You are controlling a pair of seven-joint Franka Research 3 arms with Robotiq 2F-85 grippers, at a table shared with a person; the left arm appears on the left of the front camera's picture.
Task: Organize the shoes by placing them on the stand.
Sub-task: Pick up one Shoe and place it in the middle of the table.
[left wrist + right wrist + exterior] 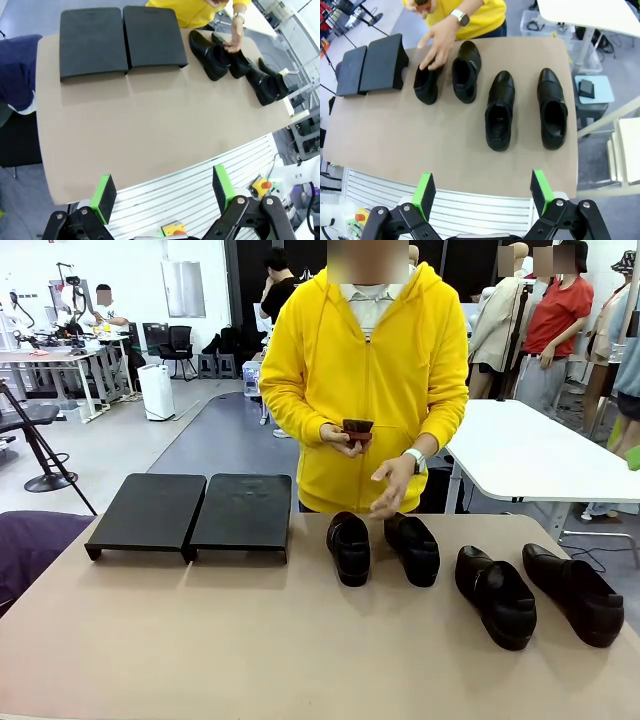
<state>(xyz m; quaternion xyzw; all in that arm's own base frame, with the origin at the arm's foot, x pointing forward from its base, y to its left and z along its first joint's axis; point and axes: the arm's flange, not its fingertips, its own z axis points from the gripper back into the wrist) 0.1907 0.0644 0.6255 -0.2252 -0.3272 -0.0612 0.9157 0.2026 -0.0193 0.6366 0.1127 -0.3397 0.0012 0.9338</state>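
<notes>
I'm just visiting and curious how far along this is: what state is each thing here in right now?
Stand: both platforms bare.
Four shoes: upright on the table, in a row beside the stand.
Left end effector: open, holding nothing.
Right end effector: open, holding nothing.
Person's hand: open, above two shoes.

Four shoes point(349, 548), one stand point(240, 508) (two platforms point(150, 510) side by side), one bench point(250, 640), one person point(365, 390), two hands point(395, 485), one watch point(416, 458), one small brown object point(357, 427), two grippers, left gripper point(162, 187) and right gripper point(482, 187), two green pads point(106, 192) each.
</notes>
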